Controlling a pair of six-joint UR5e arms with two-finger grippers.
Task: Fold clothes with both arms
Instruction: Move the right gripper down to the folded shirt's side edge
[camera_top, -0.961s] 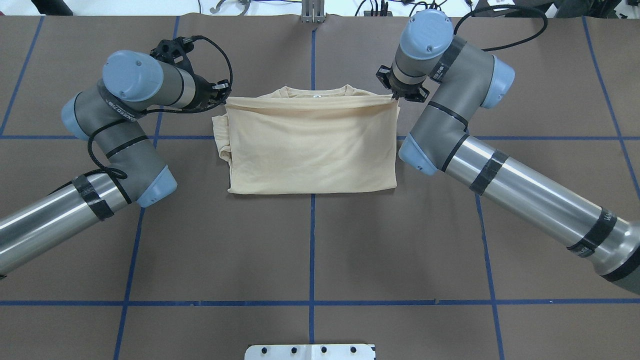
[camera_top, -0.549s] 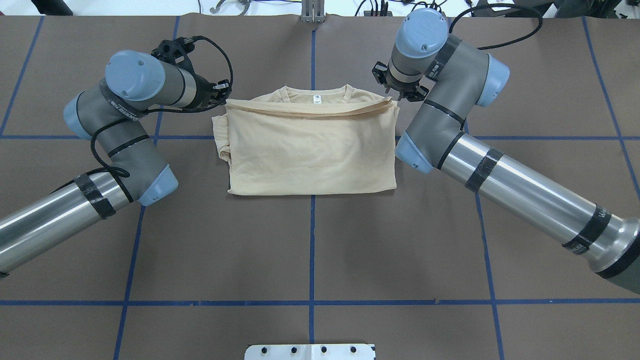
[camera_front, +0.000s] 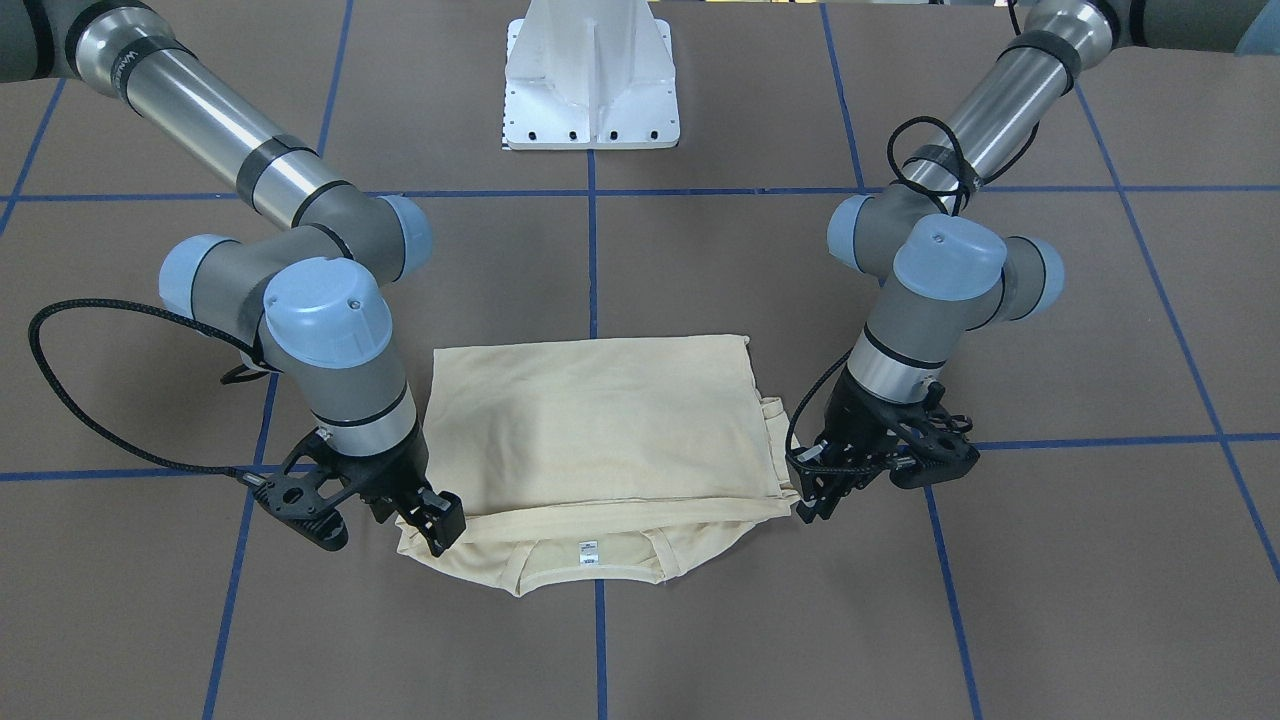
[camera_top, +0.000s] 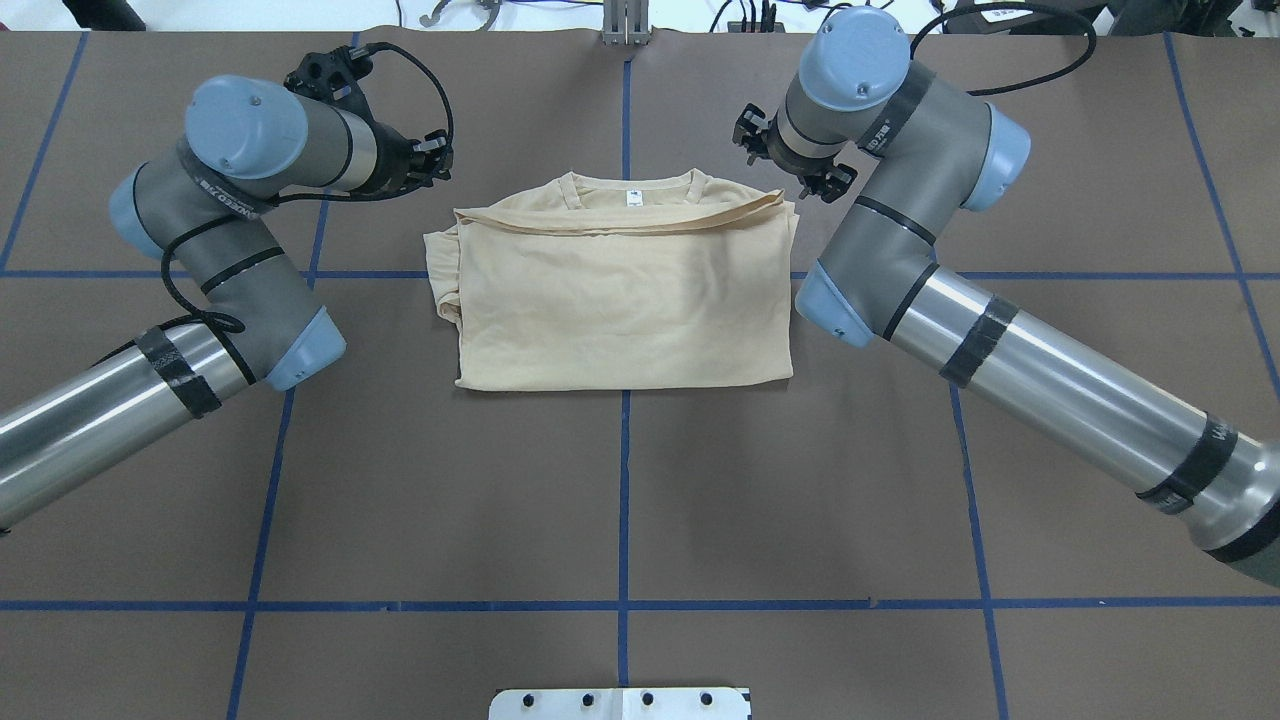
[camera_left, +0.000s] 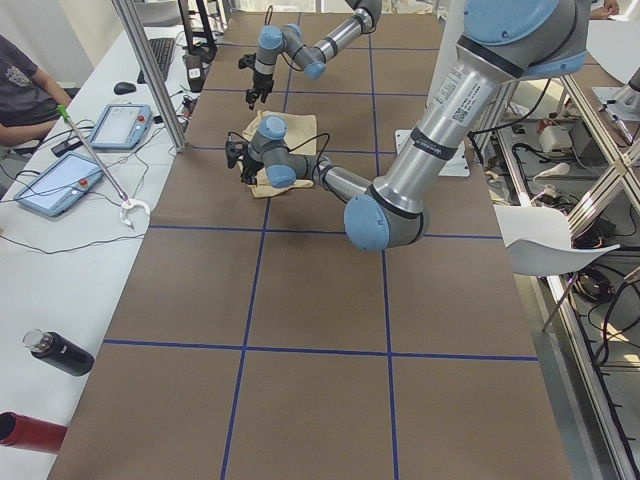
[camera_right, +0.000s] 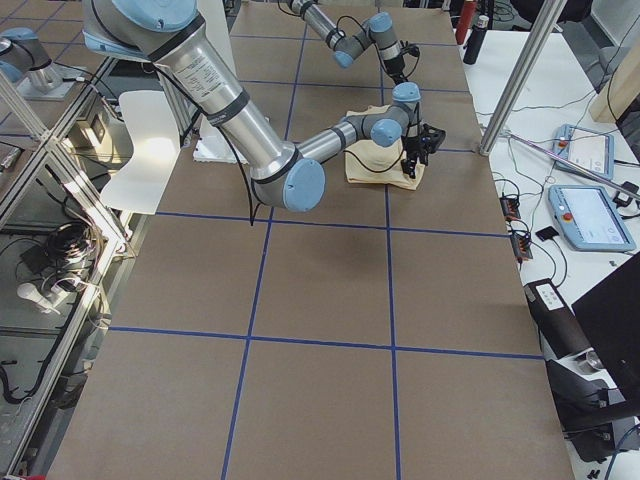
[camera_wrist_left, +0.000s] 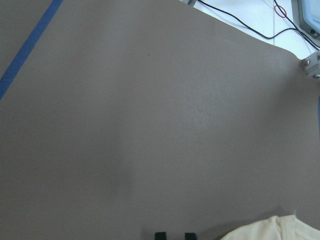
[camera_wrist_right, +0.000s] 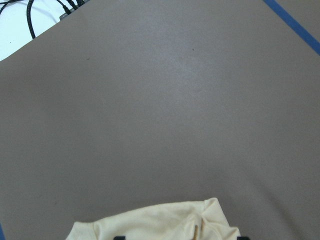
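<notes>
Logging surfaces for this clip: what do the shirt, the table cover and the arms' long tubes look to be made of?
The shirt looks like thin, matte cream knit, probably cotton jersey; it lies in soft wrinkles. The table cover is a matte brown sheet, perhaps paper or vinyl, with blue tape lines. The arm tubes look like bright brushed metal, likely aluminium, with streaked reflections.

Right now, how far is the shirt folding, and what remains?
So far: the T-shirt lies as a rectangle, sleeves folded in, hem laid just short of the collar. In hand: nothing; the left gripper and right gripper are off the cloth, beside its collar-end corners. Left: probably a final fold; some fabric bulges out on the robot's left side.
</notes>
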